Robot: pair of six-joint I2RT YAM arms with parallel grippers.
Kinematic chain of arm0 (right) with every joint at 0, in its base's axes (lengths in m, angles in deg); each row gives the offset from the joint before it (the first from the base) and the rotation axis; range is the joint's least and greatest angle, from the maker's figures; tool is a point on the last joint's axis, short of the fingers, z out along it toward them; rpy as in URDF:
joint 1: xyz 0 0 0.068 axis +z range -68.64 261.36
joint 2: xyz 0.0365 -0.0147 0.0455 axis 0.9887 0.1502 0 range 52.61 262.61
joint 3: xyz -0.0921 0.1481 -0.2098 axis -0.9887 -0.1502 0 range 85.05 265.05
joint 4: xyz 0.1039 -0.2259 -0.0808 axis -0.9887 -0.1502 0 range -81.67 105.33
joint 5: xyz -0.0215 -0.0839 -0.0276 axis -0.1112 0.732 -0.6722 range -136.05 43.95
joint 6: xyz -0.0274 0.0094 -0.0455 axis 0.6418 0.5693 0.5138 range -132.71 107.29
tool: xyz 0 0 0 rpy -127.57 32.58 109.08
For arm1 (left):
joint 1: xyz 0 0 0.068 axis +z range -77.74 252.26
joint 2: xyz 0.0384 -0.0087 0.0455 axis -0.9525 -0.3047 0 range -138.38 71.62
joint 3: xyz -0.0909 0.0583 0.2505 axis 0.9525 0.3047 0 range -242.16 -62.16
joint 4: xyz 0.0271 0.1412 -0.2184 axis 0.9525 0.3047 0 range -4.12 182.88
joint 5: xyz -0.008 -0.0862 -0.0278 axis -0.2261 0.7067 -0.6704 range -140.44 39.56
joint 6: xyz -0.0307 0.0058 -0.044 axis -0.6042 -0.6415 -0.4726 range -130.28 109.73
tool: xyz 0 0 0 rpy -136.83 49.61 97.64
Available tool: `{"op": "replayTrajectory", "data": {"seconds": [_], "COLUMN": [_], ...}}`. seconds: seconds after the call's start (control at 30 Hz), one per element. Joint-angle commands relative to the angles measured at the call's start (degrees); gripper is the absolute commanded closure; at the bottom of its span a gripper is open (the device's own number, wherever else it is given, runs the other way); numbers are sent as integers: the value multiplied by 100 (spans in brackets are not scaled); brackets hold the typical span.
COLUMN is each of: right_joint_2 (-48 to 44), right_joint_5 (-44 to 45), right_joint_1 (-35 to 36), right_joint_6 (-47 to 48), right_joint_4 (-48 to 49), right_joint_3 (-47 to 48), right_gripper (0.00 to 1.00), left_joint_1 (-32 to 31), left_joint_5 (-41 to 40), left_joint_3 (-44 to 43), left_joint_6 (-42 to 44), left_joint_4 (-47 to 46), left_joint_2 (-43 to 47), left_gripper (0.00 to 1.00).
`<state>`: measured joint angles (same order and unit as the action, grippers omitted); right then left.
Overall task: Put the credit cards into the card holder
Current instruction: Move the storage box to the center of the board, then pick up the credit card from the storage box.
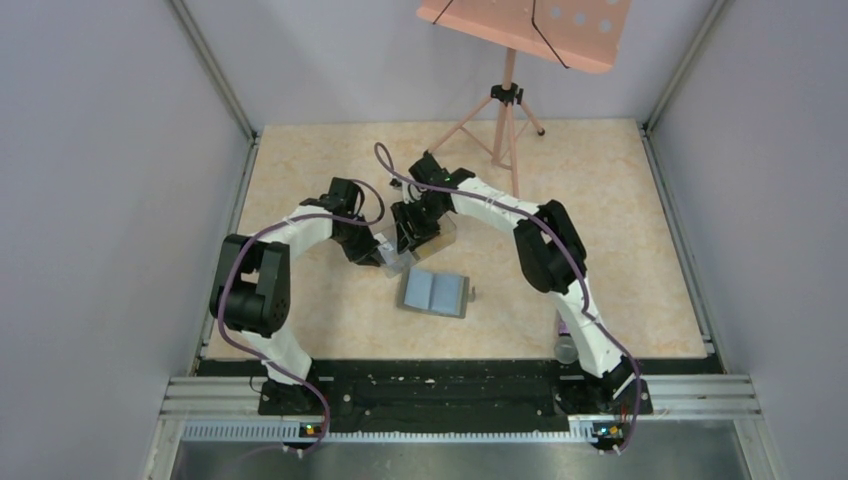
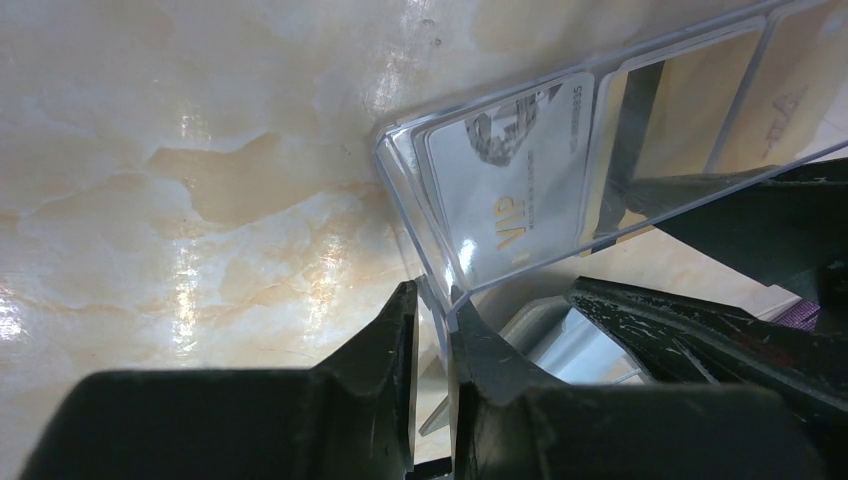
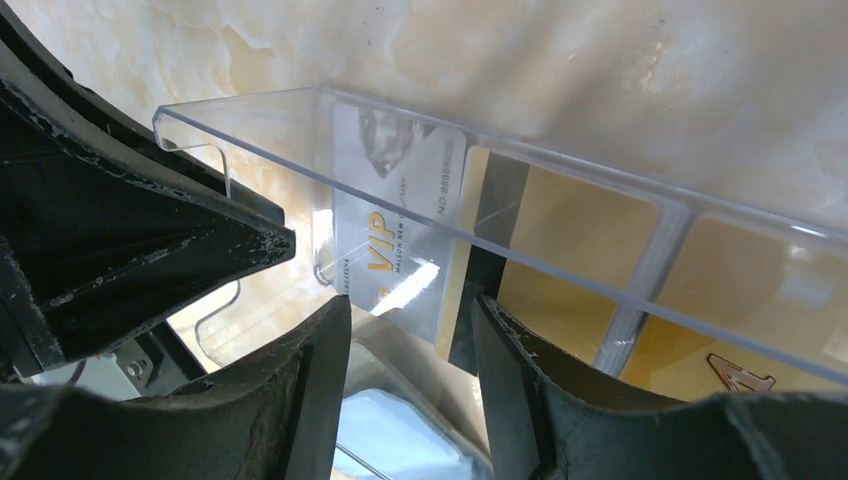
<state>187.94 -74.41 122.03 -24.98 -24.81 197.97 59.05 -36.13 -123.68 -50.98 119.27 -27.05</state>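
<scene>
Near the middle of the table, clamped the left gripper shut on one thin wall of the clear box. Held the right gripper open, jaws apart at the lower edge of the silver card, gold cards behind and beside it, all inside the box. Had the card holder lying open just beside the box. Risked, by judgement, catching two cards together on closing, or dragging the box loose from that slim, slick pinch.

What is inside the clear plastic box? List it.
The clear box holds a silver VIP card lying flat at one end and yellow cards in the compartments beside it. Whether more cards lie beneath these is hidden.
</scene>
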Motion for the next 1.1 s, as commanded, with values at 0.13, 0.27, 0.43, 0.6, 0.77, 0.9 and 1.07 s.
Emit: {"op": "replayTrajectory", "data": {"seconds": [0.13, 0.27, 0.43, 0.6, 0.77, 0.9, 1.07], "right_joint_2": [705, 810, 774, 517, 107, -282, -413], "right_joint_5": [528, 159, -390, -992, -1536, -2011, -2385], "right_joint_1": [381, 445, 472, 440, 276, 127, 32], "right_joint_6": [195, 126, 11, -260, -878, -1514, -1878], "right_joint_4": [-414, -408, -210, 229, 1125, 2214, 2916], "right_joint_3": [-44, -111, -375, -635, -1013, -1633, -2026], "right_gripper": [52, 54, 56, 57, 57, 57, 56], "left_joint_1": [-149, -181, -182, -182, -182, -181, -182], "left_joint_5": [480, 587, 671, 687, 681, 570, 564], "left_joint_3": [-96, -217, -326, -286, -144, -163, -189], "left_joint_6": [-136, -231, -335, -333, -307, -216, -152], "left_joint_4": [-398, -446, -517, -535, -586, -469, -446], "left_joint_2": [-129, -124, -49, -23, 46, 51, 65], "left_gripper": [98, 100, 100, 100, 100, 100, 100]}}
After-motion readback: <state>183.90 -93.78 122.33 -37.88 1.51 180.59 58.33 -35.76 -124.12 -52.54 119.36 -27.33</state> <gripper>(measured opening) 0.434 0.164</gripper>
